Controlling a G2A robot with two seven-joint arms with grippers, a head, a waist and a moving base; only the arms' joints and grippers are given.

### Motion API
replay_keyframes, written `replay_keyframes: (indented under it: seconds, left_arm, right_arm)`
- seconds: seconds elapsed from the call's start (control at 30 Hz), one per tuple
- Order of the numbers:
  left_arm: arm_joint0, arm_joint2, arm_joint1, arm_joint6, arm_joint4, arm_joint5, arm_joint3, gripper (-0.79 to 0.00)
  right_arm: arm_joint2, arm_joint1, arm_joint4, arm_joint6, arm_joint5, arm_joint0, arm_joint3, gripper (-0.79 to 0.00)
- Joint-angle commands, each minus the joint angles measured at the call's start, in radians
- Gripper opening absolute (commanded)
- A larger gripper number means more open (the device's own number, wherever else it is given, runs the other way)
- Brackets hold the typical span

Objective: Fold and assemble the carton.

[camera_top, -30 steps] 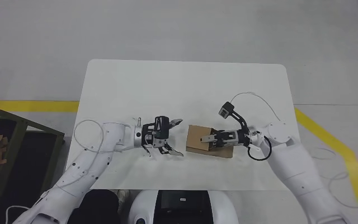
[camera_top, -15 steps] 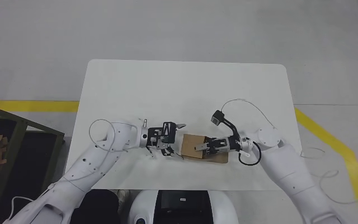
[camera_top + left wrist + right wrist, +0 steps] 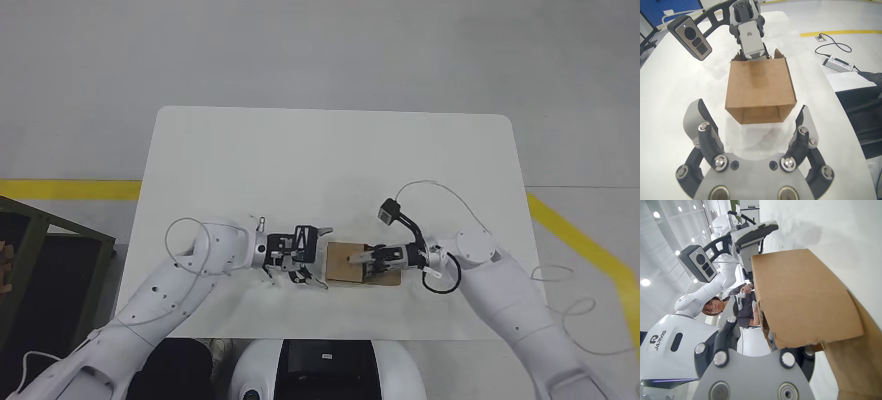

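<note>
Lying on its side near the front edge of the white table point(image 3: 330, 150), the carton point(image 3: 362, 264) is a squared-up brown tube whose long axis runs from one arm to the other. The right gripper point(image 3: 374, 256) is letting go of the top wall at the far end. The near mouth gapes straight at the left gripper point(image 3: 752, 109), which hangs just beside it, fingers spread wide, holding nothing. Folding that end in looks like the left arm's job.
</note>
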Motion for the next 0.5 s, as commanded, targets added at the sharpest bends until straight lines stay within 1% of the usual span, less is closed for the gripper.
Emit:
replay_keyframes:
  seconds: [0.0, 0.27, 0.47]
  left_arm:
    - [-0.001, 0.003, -0.001, 0.000, 0.001, 0.001, 0.001, 0.000]
    - [-0.005, 0.019, -0.008, -0.003, 0.003, 0.011, 0.005, 0.000]
    - [-0.012, 0.029, -0.013, -0.005, 0.003, 0.016, 0.011, 0.000]
  right_arm:
    - [0.001, -0.003, 0.015, -0.001, -0.011, -0.001, 0.010, 0.000]
    - [0.006, -0.017, 0.106, 0.021, -0.075, -0.003, 0.038, 0.000]
    - [0.007, -0.025, 0.142, 0.009, -0.087, -0.006, 0.029, 0.000]
